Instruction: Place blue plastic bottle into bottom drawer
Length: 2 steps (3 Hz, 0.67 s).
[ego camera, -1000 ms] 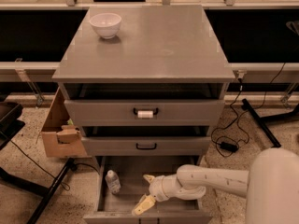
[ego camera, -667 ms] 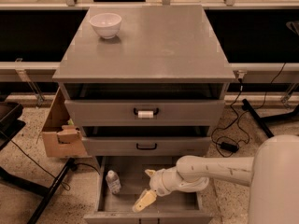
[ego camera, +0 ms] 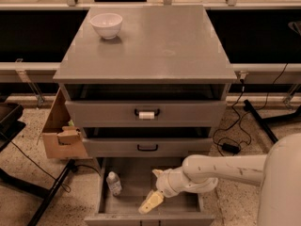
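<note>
A cardboard box [ego camera: 60, 136] is seen far left of the end effector [ego camera: 148, 192] and higher, beside the cabinet. A white bowl [ego camera: 106, 25] is set on the worktop [ego camera: 160, 41], well above and to its left. The blue plastic bottle [ego camera: 113, 183] is found in the open bottom drawer [ego camera: 134, 177], by the left wall, just left of the end effector and apart from it. The end effector is held over the drawer floor, fingers spread, nothing gripped.
</note>
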{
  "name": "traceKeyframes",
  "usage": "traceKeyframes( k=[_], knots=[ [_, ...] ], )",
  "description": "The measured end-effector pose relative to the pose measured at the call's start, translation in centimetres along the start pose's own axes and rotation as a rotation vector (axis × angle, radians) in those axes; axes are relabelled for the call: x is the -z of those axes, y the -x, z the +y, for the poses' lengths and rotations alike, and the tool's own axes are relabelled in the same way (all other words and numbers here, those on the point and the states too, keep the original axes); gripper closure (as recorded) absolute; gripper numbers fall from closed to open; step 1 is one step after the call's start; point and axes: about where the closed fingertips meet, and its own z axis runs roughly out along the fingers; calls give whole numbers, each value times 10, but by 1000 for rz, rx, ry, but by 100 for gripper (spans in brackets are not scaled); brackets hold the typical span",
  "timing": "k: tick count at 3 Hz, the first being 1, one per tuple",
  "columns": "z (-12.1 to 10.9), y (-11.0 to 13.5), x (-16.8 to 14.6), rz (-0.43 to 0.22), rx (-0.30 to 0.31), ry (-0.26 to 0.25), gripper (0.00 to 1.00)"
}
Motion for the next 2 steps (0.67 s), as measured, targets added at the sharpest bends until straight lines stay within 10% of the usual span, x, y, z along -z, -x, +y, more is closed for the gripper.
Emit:
traceKeyframes(
  k=[2],
  knots=[
    [42,-18,100,268,-38,-26,0]
  ],
)
